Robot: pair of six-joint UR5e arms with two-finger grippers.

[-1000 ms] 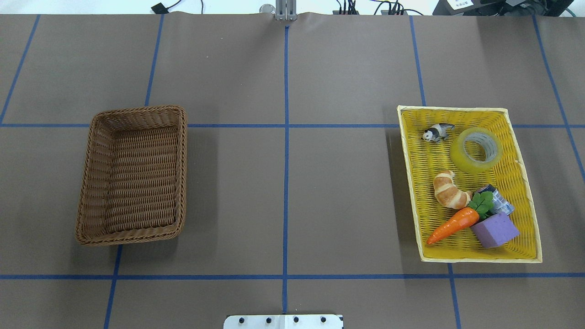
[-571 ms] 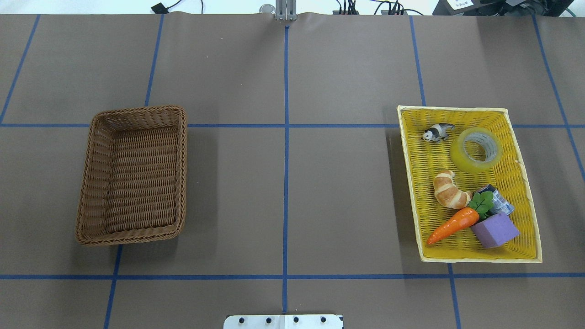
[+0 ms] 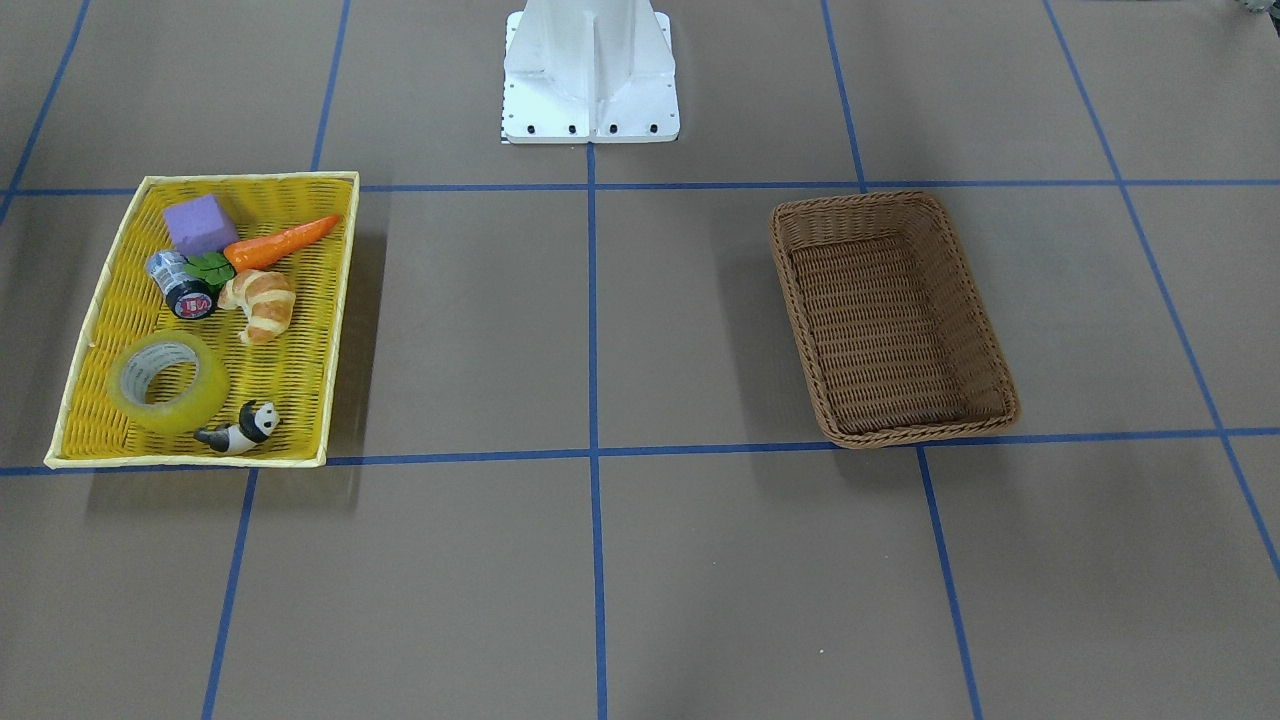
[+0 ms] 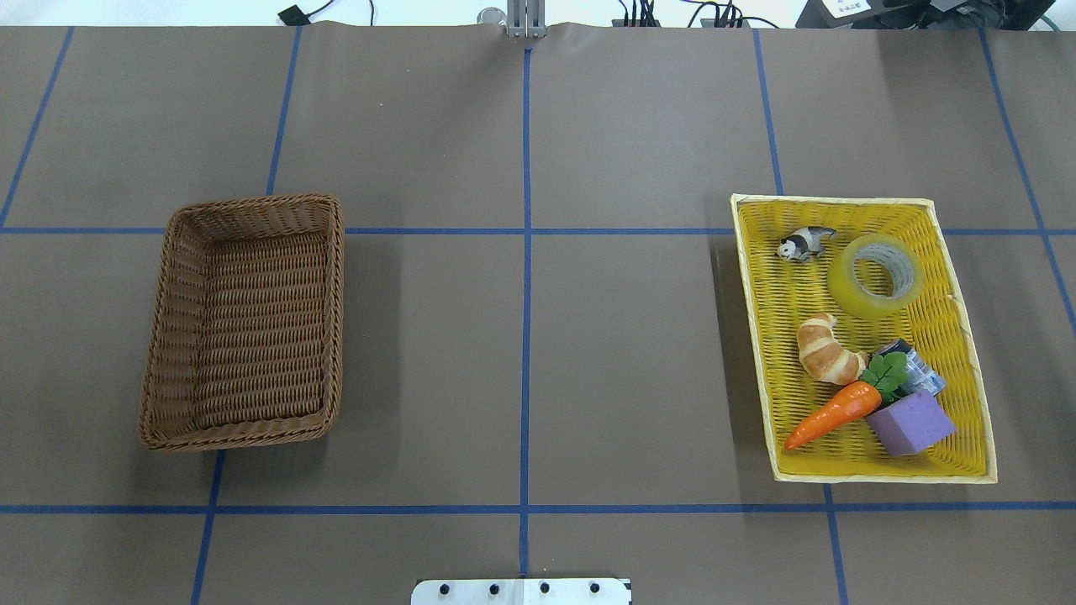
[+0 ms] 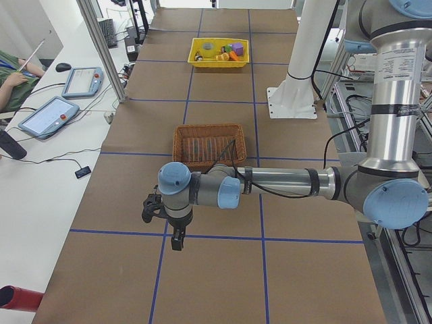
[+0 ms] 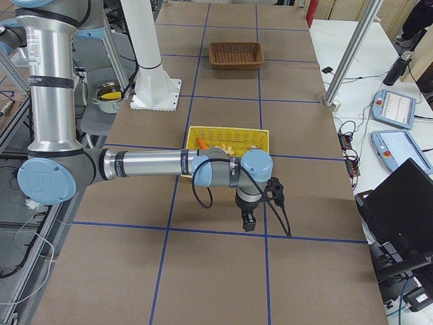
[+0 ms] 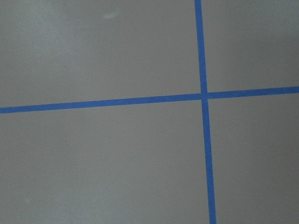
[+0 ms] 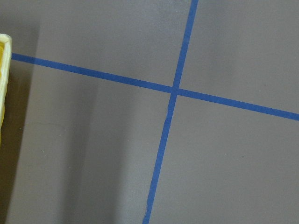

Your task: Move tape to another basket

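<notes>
Now the tape [image 4: 846, 291] lies in the yellow tray [image 4: 841, 200] near a panda [image 4: 805, 243]; the basket [image 4: 252, 200] stands well apart. How open the left gripper [image 5: 177, 241] and the right gripper [image 6: 249, 221] are, I cannot tell.

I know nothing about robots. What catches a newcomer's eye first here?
The bright yellow tray on the right of the overhead view, crowded with a toy carrot, a croissant and the tape. Across from it sits the brown basket, with nothing inside. In the side views the left arm and right arm stretch over the table.
</notes>
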